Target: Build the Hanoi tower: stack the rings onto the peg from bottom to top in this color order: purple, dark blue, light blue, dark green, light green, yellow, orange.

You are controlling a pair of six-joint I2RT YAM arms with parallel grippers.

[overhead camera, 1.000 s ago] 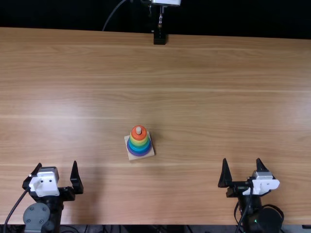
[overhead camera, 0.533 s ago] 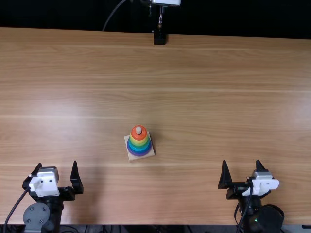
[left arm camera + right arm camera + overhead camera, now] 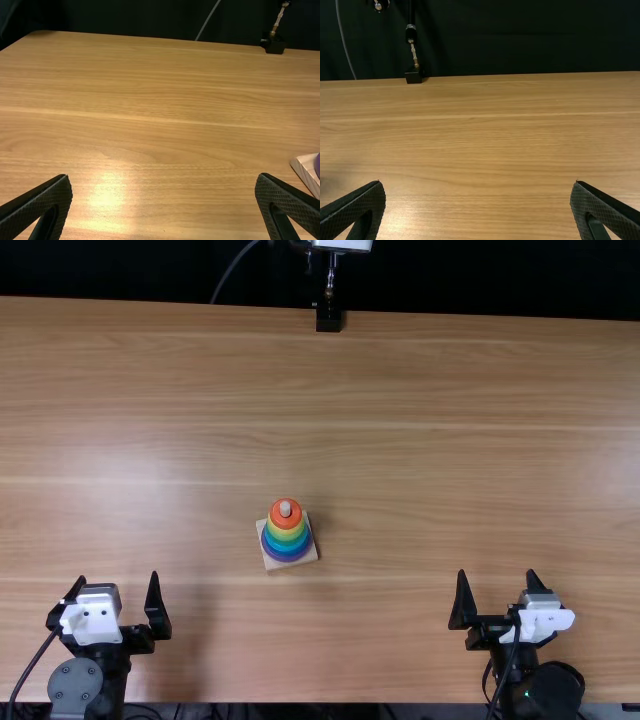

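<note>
Near the table's middle in the top view, a stack of rings (image 3: 286, 531) sits on the peg (image 3: 285, 508) of a square wooden base (image 3: 306, 555). Purple is lowest, with blue, green and yellow bands above and the orange ring (image 3: 279, 519) on top. My left gripper (image 3: 118, 590) is open at the lower left, apart from the tower. My right gripper (image 3: 496, 585) stands open at the lower right. In the left wrist view, my left gripper (image 3: 164, 187) is spread wide, and a corner of the wooden base (image 3: 306, 169) shows. My right gripper (image 3: 475, 187) holds nothing between its fingers.
The light brown table (image 3: 430, 440) extends around the tower. A black clamp mount (image 3: 328, 318) with a metal stem stands at the table's far edge, a thin cable hanging beside it.
</note>
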